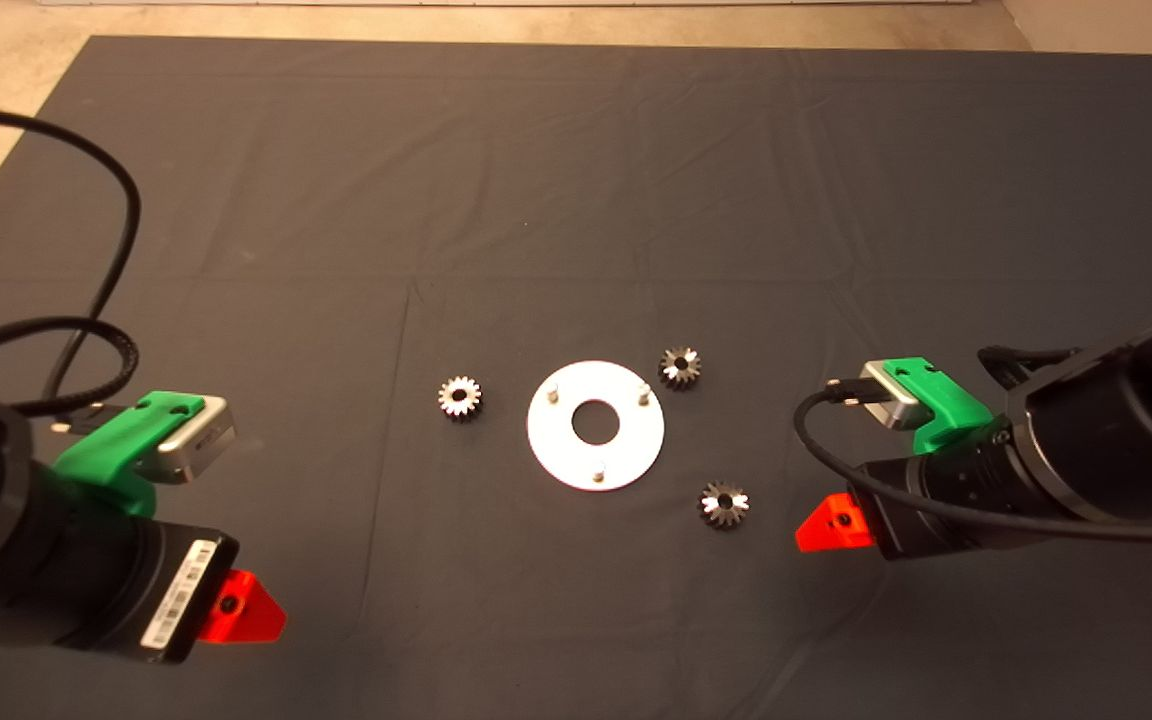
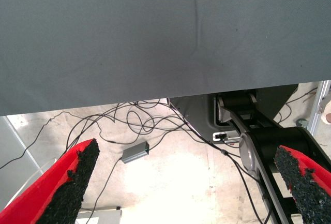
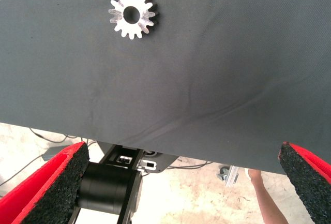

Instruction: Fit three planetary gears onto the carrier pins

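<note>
The white disc lies flat at mid-mat, and its three carrier pins stand bare in a triangle. Three planetary gears lie loose on the mat around it: one to the left, one at the upper right, one at the lower right. My left gripper hovers at the lower left, far from the parts; its wrist view shows its fingers spread wide and empty. My right gripper is just right of the lower-right gear, open, with nothing between its pads.
The dark mat has shallow creases. Black cables loop from the left arm. Beyond the mat's edge the left wrist view shows floor cables and a small grey box. A person's arm shows below the mat edge.
</note>
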{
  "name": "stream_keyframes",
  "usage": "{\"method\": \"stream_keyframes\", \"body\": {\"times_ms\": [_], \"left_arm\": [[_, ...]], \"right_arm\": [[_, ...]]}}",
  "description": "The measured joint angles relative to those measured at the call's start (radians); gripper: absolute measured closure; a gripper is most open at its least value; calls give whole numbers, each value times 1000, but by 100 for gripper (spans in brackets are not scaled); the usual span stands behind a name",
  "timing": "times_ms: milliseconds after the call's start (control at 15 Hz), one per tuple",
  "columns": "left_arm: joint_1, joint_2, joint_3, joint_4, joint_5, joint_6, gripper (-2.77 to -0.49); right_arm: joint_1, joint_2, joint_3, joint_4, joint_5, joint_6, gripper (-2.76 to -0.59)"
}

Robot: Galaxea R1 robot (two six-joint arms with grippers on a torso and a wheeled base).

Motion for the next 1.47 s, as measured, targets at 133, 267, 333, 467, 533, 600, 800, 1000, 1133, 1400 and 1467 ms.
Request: {"method": "stream_keyframes", "body": {"times_ms": [133, 267, 333, 467, 533, 600, 800, 1000, 1133, 1400, 1467], "left_arm": [[0, 0, 0, 0, 0, 0, -249], [0, 0, 0, 0, 0, 0, -249], [0, 0, 0, 0, 0, 0, -248], [0, 0, 0, 0, 0, 0, -249], [0, 0, 0, 0, 0, 0, -249], [0, 0, 0, 0, 0, 0, -249], [0, 0, 0, 0, 0, 0, -248], [0, 0, 0, 0, 0, 0, -249], [0, 0, 0, 0, 0, 0, -248], [0, 0, 0, 0, 0, 0, -249], [0, 0, 0, 0, 0, 0, -248]], "right_arm": [[0, 0, 0, 0, 0, 0, -275], [-8, 0, -6, 0, 0, -3, -275], [-17, 1, -17, 0, 0, -16, -275], [-41, 3, -48, 0, -1, -53, -275], [-59, 5, -64, 0, -1, -73, -275], [-79, 9, -81, -1, -1, -95, -275], [-120, 39, -134, -5, -2, -137, -275], [-148, 98, -181, -13, -2, -154, -275], [-163, 130, -206, -16, 1, -172, -275], [-191, 145, -252, -38, 0, -230, -275], [-197, 147, -261, -43, -1, -245, -275]]}}
